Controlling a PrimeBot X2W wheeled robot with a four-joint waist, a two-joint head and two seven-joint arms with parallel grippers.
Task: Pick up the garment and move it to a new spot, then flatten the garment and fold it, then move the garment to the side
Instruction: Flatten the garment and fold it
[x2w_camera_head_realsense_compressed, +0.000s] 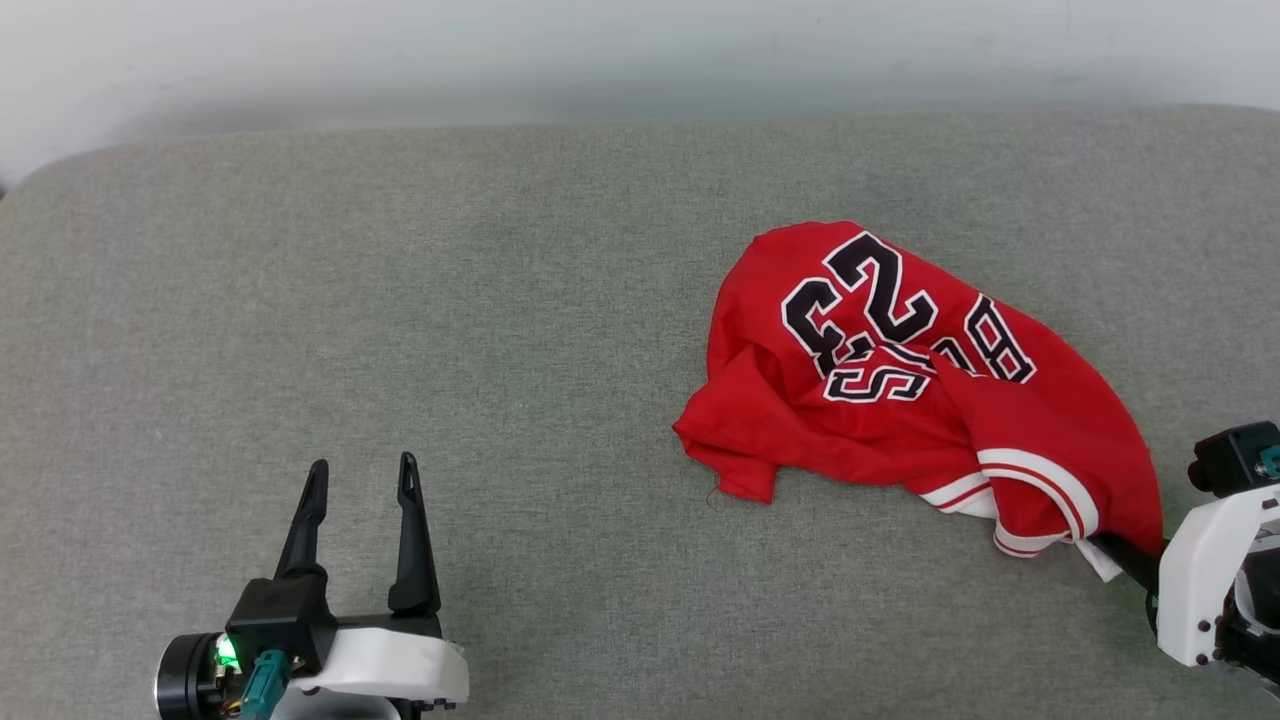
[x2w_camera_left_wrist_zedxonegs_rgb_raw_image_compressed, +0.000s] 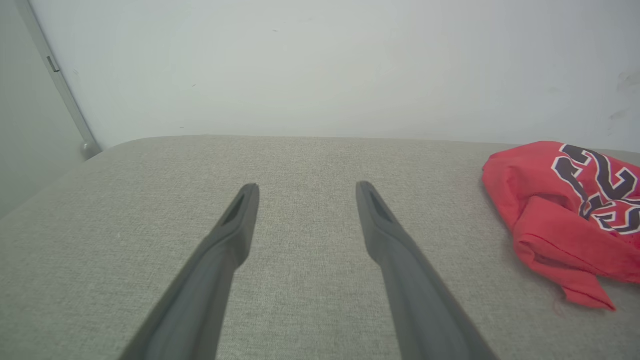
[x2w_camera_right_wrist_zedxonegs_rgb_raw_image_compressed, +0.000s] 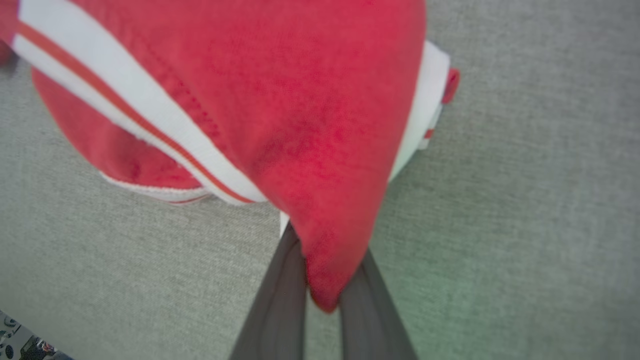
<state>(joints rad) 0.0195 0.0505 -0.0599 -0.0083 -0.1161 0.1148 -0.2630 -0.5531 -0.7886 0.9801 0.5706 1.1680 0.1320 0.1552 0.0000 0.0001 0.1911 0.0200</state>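
1. On the right half of the grey upholstered surface (x2w_camera_head_realsense_compressed: 450, 300) I see the garment (x2w_camera_head_realsense_compressed: 900, 400), a red jersey, lying crumpled with its black "23" and part of the lettering facing up.
2. At its near right corner, just beside the red-white striped trim (x2w_camera_head_realsense_compressed: 1040, 480), my right gripper (x2w_camera_right_wrist_zedxonegs_rgb_raw_image_compressed: 327, 280) is pinched tight on a fold of red cloth, with one dark finger on each side of it.
3. My left gripper (x2w_camera_head_realsense_compressed: 362, 462) sits at the lower left over bare upholstery, jaws spread wide, well apart from the garment.
4. In the left wrist view the garment lies off to the right, with a pale wall (x2w_camera_left_wrist_zedxonegs_rgb_raw_image_compressed: 300, 65) behind the surface.
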